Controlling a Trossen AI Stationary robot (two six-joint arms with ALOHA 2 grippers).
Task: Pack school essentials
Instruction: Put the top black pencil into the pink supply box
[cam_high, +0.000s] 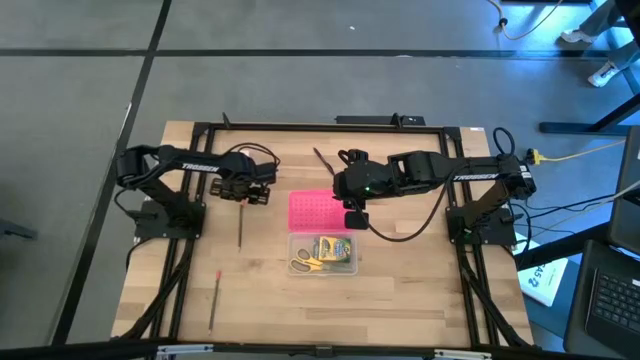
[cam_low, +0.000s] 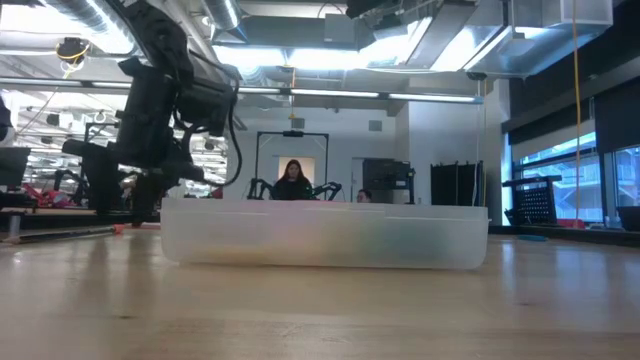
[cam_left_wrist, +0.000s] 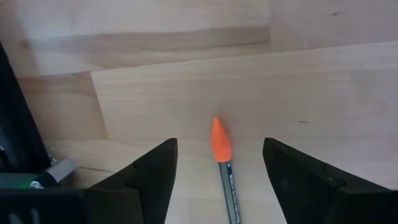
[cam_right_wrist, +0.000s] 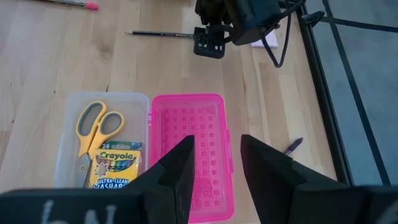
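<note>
A clear case (cam_high: 322, 254) holds the yellow-handled scissors (cam_right_wrist: 96, 124) and the crayon box (cam_right_wrist: 115, 165); its pink lid (cam_right_wrist: 189, 134) lies open on the far side. My right gripper (cam_right_wrist: 217, 165) is open and hovers over the lid's right part (cam_high: 355, 216). My left gripper (cam_left_wrist: 217, 146) is open, pointing down at the table (cam_high: 245, 196). Its fingers stand on either side of the orange tip (cam_left_wrist: 219, 138) of a thin dark pencil (cam_high: 240, 225) that lies flat, without touching it. A red pencil (cam_high: 215, 295) lies near the left front, and a dark pen (cam_high: 322, 158) lies beyond the lid.
Black frame rails (cam_high: 190, 250) run along the table's left and right sides and its far edge. The case's clear wall (cam_low: 325, 235) fills the middle of the low view, with my left arm (cam_low: 160, 100) to its left. A person sits far behind the table.
</note>
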